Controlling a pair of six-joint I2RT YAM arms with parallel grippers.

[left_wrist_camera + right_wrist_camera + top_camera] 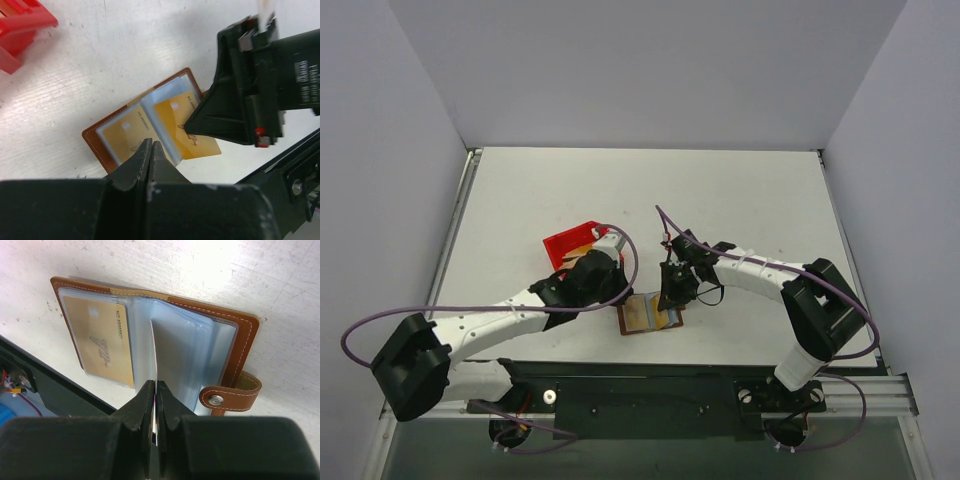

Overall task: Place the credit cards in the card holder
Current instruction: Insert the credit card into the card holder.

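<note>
The brown card holder (638,318) lies open near the table's front edge, its light blue pockets facing up (92,137) (245,340). One gold credit card (125,135) (97,340) sits flat inside a pocket. A second credit card (172,117), seen edge-on (155,360) in the right wrist view, stands partly inside a middle pocket, one corner sticking out past the holder. My right gripper (672,300) (155,385) is shut on that card. My left gripper (622,297) (151,146) is shut with nothing between its fingers, its tip raised above the holder.
A red plastic bin (575,243) (20,25) stands just behind the left wrist. The holder's snap tab (230,395) hangs off its side. The black base rail (650,385) runs just in front of the holder.
</note>
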